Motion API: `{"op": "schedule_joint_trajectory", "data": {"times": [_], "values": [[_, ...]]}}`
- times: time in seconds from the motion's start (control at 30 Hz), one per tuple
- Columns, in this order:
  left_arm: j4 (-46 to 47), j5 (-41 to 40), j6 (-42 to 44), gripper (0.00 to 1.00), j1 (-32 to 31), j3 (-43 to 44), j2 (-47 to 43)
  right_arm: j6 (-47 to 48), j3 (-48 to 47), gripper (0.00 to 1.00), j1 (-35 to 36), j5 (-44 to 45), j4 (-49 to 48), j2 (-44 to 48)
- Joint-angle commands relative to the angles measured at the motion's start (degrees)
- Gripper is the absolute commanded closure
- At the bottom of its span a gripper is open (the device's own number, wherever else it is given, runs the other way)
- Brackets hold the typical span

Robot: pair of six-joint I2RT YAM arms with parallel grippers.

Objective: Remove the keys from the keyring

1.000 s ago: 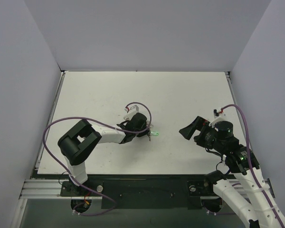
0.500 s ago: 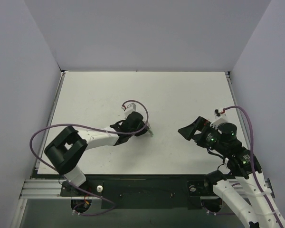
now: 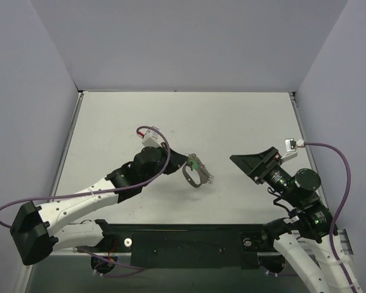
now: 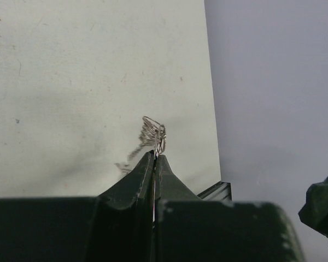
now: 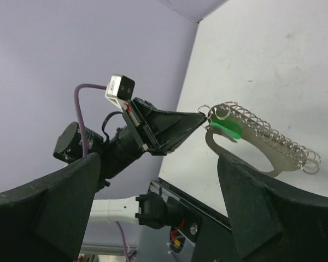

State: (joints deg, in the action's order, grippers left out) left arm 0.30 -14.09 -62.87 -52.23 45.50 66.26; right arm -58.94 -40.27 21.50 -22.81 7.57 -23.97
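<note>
My left gripper (image 3: pixel 186 163) is shut on the end of the keyring (image 3: pixel 202 180), a flat grey loop with a wavy edge that hangs from its tips above the white table (image 3: pixel 128 122). The key's green head (image 3: pixel 195 163) sits right at those tips. In the left wrist view the closed fingertips (image 4: pixel 154 156) pinch a thin wire ring of the keyring (image 4: pixel 152 131), which is blurred. My right gripper (image 3: pixel 247 166) stands open to the right of the loop, apart from it. In its wrist view the keyring (image 5: pixel 265 143) and key (image 5: pixel 227 128) hang beyond its spread jaws (image 5: pixel 158 158).
Grey walls close in the table on the left, back and right. A black mounting rail (image 3: pixel 189 241) runs along the near edge. Purple cables loop from both wrists, the left cable (image 3: pixel 6 210) out by the left wall.
The left arm has stretched out and raised the keyring off the table, so it now hangs toward the right. The right wrist has turned to face it and its jaws have narrowed a little.
</note>
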Motion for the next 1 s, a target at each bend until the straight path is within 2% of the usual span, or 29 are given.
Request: {"op": "schedule_joint_trajectory", "data": {"times": [0.0,0.23,0.33,0.43,0.47,0.5,0.63,0.77,0.97], "values": [[-2.8,-3.9,-2.9,1.00,-2.1,2.3,-6.2,-9.3,1.4,0.18,1.3,1.4,-12.3,2.3],[-7.0,-9.7,-10.9,1.00,-6.2,5.5,-9.7,-14.7,1.8,0.27,7.5,12.1,-15.5,4.1],[-12.1,-12.9,-18.4,1.00,-7.3,7.4,-9.4,-14.3,1.2,0.32,13.5,16.6,-16.2,1.2],[-11.9,-13.3,-23.8,1.00,-7.6,7.2,-9.0,-12.3,0.5,0.39,23.9,22.6,-15.9,-2.4],[-11.7,-13.6,-26.1,1.00,-7.8,7.2,-8.9,-11.0,0.3,0.40,26.3,28.0,-16.4,-4.1],[-11.7,-13.9,-27.0,1.00,-7.9,7.2,-8.8,-10.1,-0.1,0.41,31.6,30.2,-17.1,-5.1],[-16.8,-17.0,-32.5,1.00,-8.4,8.6,-9.0,-5.0,-3.4,0.41,44.7,42.5,-17.2,-11.4],[-17.0,-18.3,-34.0,1.00,-8.4,7.3,-10.7,-6.0,-4.6,0.48,48.0,48.9,-16.2,-15.3],[-15.4,-18.2,-36.6,1.00,-8.4,1.4,-13.8,-13.6,1.4,0.53,48.1,54.3,-20.8,-15.8]]}}
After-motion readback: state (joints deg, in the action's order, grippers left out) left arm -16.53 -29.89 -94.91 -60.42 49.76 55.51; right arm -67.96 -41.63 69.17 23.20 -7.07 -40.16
